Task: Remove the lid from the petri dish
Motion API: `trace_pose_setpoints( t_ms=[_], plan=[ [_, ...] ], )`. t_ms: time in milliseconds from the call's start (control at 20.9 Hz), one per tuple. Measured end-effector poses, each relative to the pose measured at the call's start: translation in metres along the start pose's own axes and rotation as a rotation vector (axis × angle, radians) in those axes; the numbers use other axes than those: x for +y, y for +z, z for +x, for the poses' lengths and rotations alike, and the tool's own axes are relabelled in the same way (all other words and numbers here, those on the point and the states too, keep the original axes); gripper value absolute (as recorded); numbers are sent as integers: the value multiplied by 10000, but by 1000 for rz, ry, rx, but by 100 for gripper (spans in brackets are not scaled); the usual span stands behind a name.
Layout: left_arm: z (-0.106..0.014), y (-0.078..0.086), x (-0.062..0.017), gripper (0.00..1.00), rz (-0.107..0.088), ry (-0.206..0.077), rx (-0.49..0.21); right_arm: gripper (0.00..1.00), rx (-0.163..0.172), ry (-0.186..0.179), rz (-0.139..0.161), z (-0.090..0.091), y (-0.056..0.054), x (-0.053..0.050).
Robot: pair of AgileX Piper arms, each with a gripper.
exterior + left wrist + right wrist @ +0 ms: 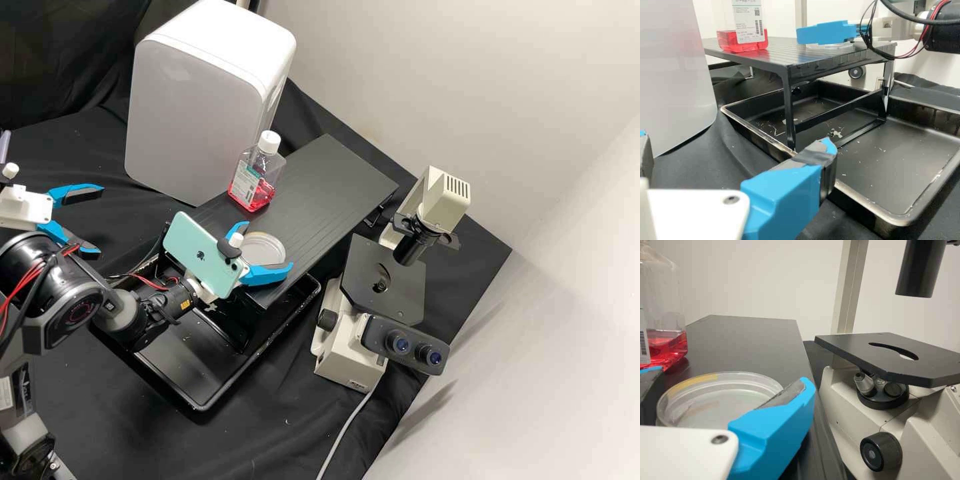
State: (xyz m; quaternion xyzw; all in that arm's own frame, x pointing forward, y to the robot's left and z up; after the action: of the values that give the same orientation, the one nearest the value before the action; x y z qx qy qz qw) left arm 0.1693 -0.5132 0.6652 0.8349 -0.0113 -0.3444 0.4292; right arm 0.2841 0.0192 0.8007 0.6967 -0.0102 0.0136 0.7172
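— The right gripper (269, 245), how did it stand?
— Its two blue fingers (775, 425) were closed, one on either side of the round clear plastic petri dish (715, 392). I could not tell whether the pads touched the rim.
— And where was the dish?
— On the flat black raised shelf (327, 183), near the corner closest to the arms. Its clear lid looked to be on, with a pale yellow strip across the top.
— What of the left gripper (100, 220)?
— It hung over the black cloth, off to the left and well apart from the shelf, with its fingers spread wide.
— What else stood on the shelf?
— A clear square flask with a white cap and red liquid (257, 175). It was upright toward the back end, apart from the dish.
— And beneath?
— The shelf's legs stood in a shallow black tray (200, 373), speckled with pale flecks.
— And around it?
— A tall white rounded box (200, 100) stood behind the flask. A white microscope with a black stage (343, 353) stood just to the right of the shelf. A mint-green phone (203, 257) was fixed on the right arm's wrist.
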Motion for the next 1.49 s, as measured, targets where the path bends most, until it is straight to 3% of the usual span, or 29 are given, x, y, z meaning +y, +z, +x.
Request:
trace_pose_setpoints(
  t_ms=[1102,1198,1485],
  plan=[
    [0,1,0,100,0,0,-1,0,0,0,2,0,0,0],
    [0,4,-1,100,0,0,-1,0,8,9,17,-7,-23,25],
    [-1,14,-3,100,2,-1,-5,0,41,43,27,-32,-100,110]
  ],
)
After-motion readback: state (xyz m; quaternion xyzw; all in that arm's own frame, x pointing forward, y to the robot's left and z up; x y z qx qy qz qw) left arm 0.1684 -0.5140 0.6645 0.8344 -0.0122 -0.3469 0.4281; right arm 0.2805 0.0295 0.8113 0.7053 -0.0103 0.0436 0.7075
